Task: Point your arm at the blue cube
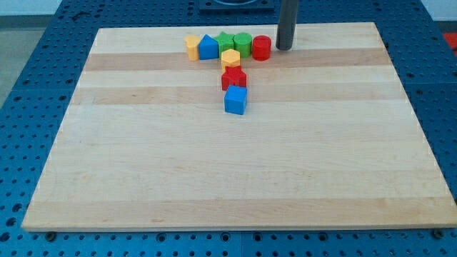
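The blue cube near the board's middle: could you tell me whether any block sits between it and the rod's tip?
Nothing sits squarely on that line. My tip is at the view's top, right of the red cylinder. The blue cube lies below and left; the red block just above it sits close beside the path.

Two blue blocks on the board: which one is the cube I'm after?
The blue cube at the column's bottom end, below the red block. The other blue block has a peaked top, in the top row.
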Tool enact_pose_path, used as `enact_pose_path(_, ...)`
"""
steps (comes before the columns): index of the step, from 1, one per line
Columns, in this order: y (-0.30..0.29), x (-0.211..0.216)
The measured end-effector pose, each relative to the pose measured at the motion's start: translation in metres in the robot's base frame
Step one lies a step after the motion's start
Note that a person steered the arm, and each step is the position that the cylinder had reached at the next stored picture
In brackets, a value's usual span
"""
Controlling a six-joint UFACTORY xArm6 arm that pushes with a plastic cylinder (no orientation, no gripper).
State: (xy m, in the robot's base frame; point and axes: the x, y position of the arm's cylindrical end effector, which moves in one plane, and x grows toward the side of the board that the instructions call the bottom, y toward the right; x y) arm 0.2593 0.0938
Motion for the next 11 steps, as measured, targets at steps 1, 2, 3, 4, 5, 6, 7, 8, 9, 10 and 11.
enact_pose_path(1,0.000,0.000)
enact_pose_path(2,-0.001,0.038)
enact_pose_path(3,-0.003,0.067)
enact_pose_path(4,-0.004,0.084)
enact_pose_path(5,-0.011,0.104)
enact_pose_path(6,-0.011,0.105)
enact_pose_path(7,-0.026,0.143)
enact_pose_path(8,-0.027,0.145)
enact_pose_path(9,-0.033,0.145)
enact_pose_path(10,-0.080,0.145)
enact_pose_path(11,-0.124,0.145)
